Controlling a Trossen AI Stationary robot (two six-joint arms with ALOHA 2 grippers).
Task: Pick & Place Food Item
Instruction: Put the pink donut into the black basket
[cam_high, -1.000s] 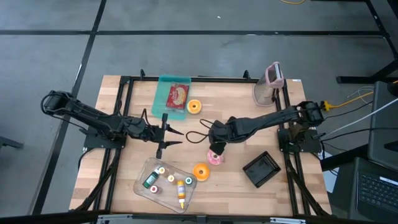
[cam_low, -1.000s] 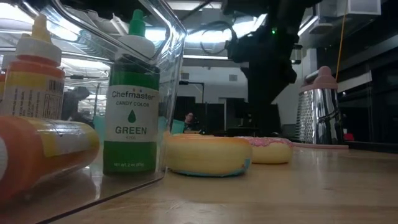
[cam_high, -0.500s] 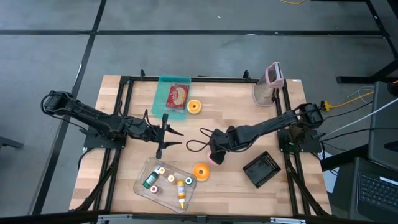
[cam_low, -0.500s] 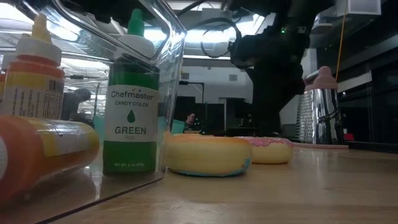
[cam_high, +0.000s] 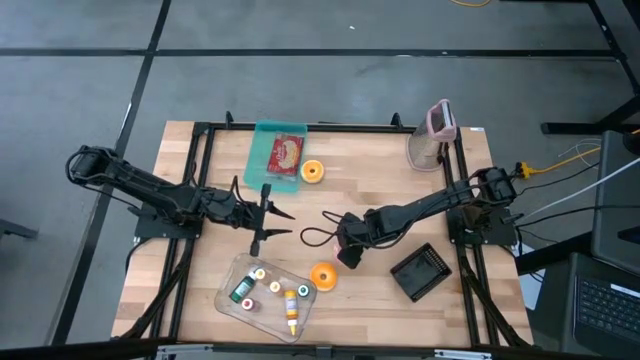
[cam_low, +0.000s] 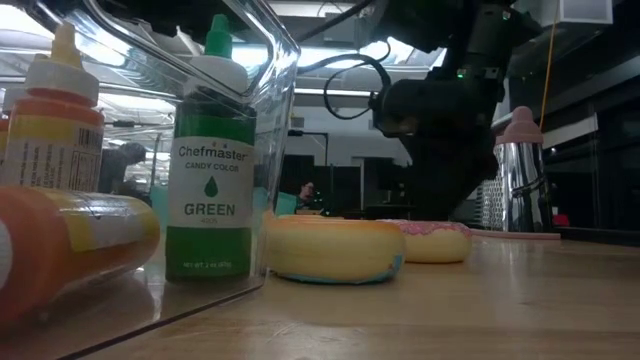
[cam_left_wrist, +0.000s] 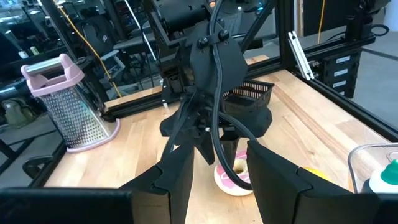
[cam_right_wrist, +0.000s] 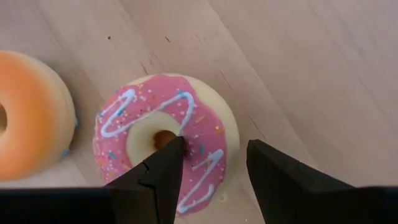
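From above, the right gripper (cam_high: 347, 255) points steeply down at mid-table and hides most of the pink-frosted donut (cam_high: 343, 258) beneath it; the left gripper (cam_high: 262, 216) waits well apart on the far side of the centre, so the right arm is clearly the nearer one. An orange donut (cam_high: 322, 276) lies just beside the pink one, toward the clear plastic bin (cam_high: 232, 280) of colouring bottles; a second orange donut (cam_high: 313, 171) sits next to a teal tray (cam_high: 262, 132), a black basket (cam_high: 420, 271) lies near the right arm's base, and a grater (cam_high: 430, 145) stands at the far corner. At table height, the pink donut lies flat behind the orange one, the two looking close or touching, with the dark right arm hanging over it and a green bottle (cam_low: 215, 150) large in the foreground. The left wrist view looks level across at the right arm poised above the pink donut, the left fingers (cam_left_wrist: 177, 177) parted with nothing between them. The right wrist view looks nearly straight down: its fingers (cam_right_wrist: 161, 168) are parted and empty, one tip over the donut's hole, the other over the outer rim, straddling one side of the ring. The orange donut close by leaves ample spare room on that side.
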